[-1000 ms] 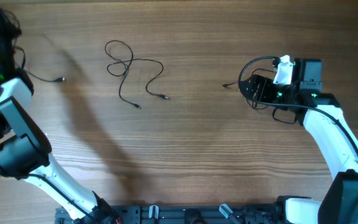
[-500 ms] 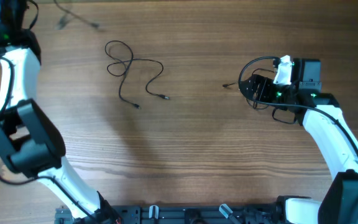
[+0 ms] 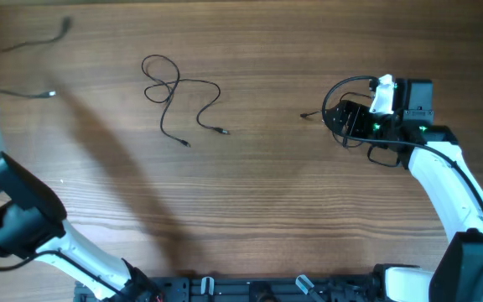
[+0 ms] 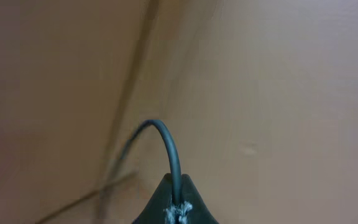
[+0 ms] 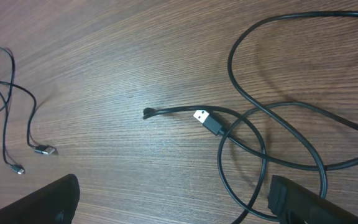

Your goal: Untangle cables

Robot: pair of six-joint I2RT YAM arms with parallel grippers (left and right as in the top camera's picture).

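The left end effector is pinched fully shut on the held cable, a thin dark cord that rises out of the closed tips in the left wrist view and bends over to the left against a blurred tan background. From overhead this end effector itself is out of frame. Only the white and black left arm shows along the left edge, with smeared dark streaks near the top left corner that are too blurred to sort into cord and shadow. The middle cable lies loose on the wooden surface, left of centre, well apart from both arms. It forms a small loop at its upper left, and two strands trail down and to the right, each ending in a small plug. The right cable lies in overlapping loops just ahead of the right end effector, with a USB plug resting across one loop and a thin end pointing left. That end effector stands spread wide, its two dark fingers low at either side of the right wrist view, and nothing is between them. The right arm reaches in from the lower right corner.
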